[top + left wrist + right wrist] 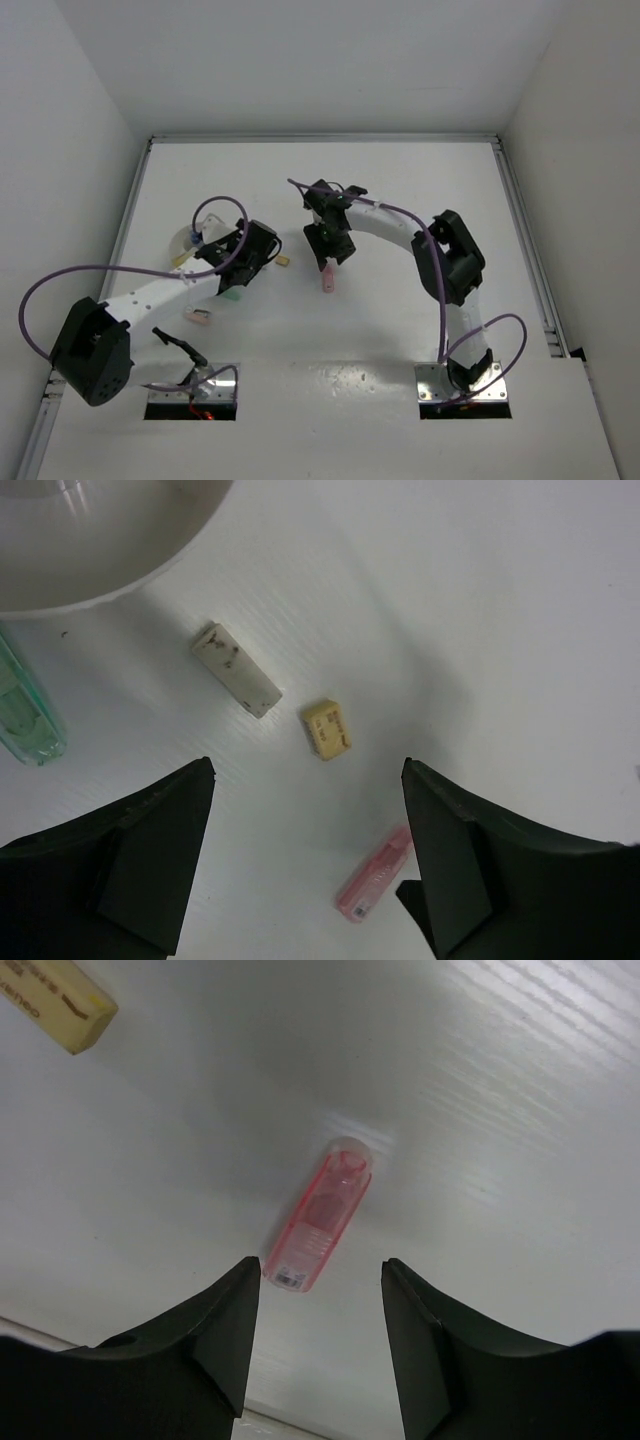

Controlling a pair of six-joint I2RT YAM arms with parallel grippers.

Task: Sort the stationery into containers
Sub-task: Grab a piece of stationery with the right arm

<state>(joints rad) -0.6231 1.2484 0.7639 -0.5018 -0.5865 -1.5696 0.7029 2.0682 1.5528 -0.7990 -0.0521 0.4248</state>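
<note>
A pink marker (328, 278) lies flat on the white table, loose, just below my right gripper (336, 257). In the right wrist view the pink marker (318, 1218) lies just beyond my open right gripper (320, 1268), nearer its left finger, with nothing between the jaws. A tan block (60, 1000) sits at the top left there. My left gripper (308, 770) is open and empty above a grey block (237, 669), the tan block (327, 728) and the pink marker (375, 875). The white bowl (100, 550) fills the top left corner, with a green marker (25, 715) beside it.
From above, the bowl (188, 240) is partly covered by my left arm and its purple cable. A green item (232, 295) and a pink item (197, 318) lie beside the left forearm. A raised rim (320, 138) borders the table.
</note>
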